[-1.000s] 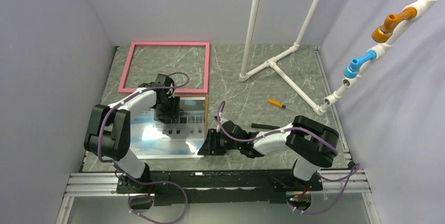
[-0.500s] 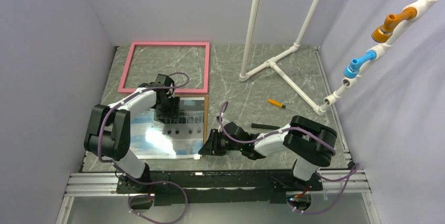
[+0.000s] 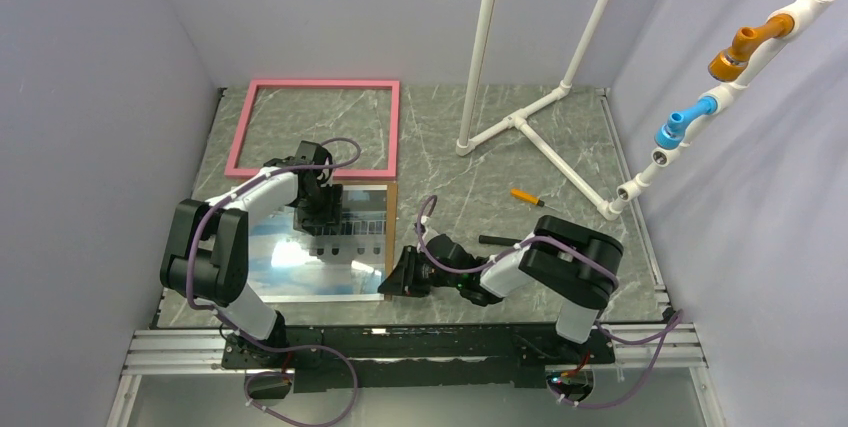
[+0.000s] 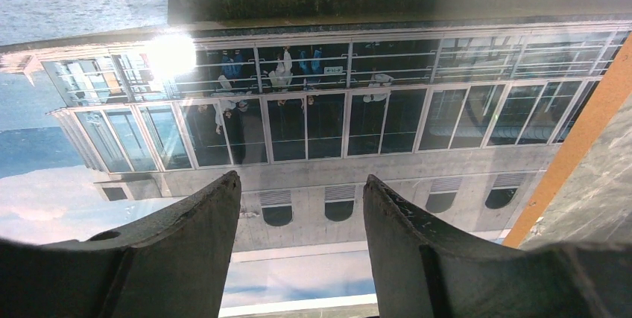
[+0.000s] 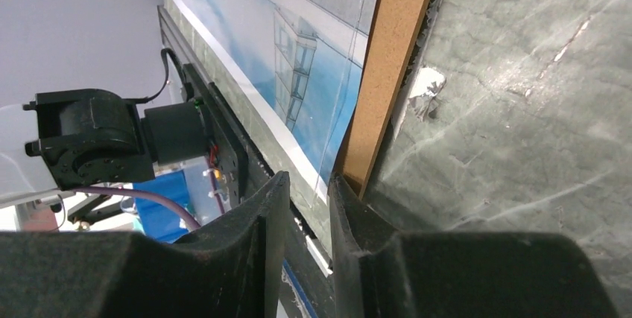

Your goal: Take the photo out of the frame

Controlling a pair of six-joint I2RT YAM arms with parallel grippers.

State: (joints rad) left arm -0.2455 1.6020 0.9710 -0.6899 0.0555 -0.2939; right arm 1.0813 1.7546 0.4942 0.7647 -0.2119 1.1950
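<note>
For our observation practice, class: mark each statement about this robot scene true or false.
1. The pink frame lies empty, table showing through it. True.
2. The photo sits inside the frame. False: it lies on a brown backing board, nearer the arms.
3. The left claw stands open over the photo. True.
4. The orange-handled screwdriver rests on the photo. False: it lies on the table, to the photo's right.
</note>
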